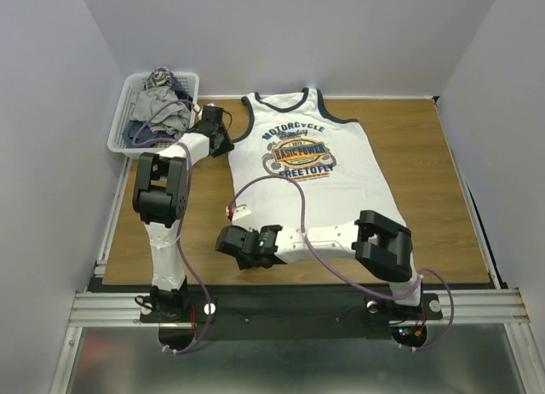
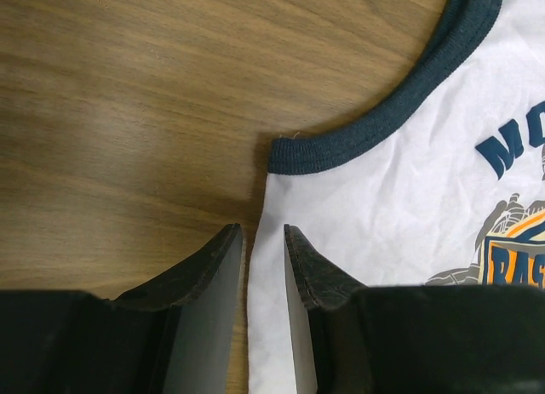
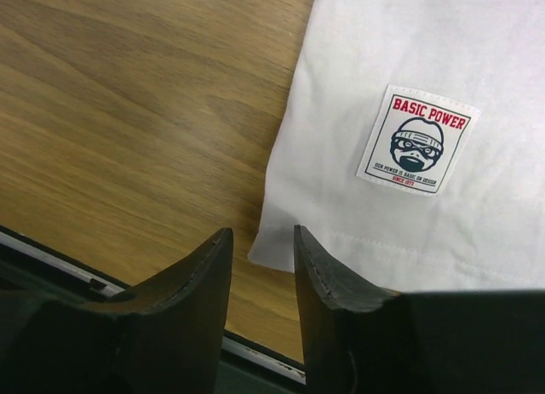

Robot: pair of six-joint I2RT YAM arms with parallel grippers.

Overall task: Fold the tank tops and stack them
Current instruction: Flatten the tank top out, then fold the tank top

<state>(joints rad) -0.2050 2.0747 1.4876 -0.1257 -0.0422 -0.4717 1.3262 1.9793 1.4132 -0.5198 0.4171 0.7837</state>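
Note:
A white tank top [image 1: 298, 190] with navy trim and an orange-black "Motorcycle" print lies flat, face up, on the wooden table. My left gripper [image 1: 223, 143] is at its left armhole. In the left wrist view the gripper [image 2: 263, 232] is open a little, its jaws either side of the shirt's side edge [image 2: 272, 266], just below the navy armhole trim [image 2: 341, 143]. My right gripper [image 1: 228, 241] is at the shirt's bottom left corner. In the right wrist view the gripper [image 3: 262, 232] is open a little, with that hem corner [image 3: 266, 251] between its fingertips.
A white mesh basket [image 1: 119, 130] with several crumpled garments [image 1: 162, 109] stands at the table's back left, just beyond the left arm. A "Basic Power" label [image 3: 417, 139] is sewn near the hem. The table's front edge and a metal rail [image 3: 255, 360] lie a little in front of the right gripper.

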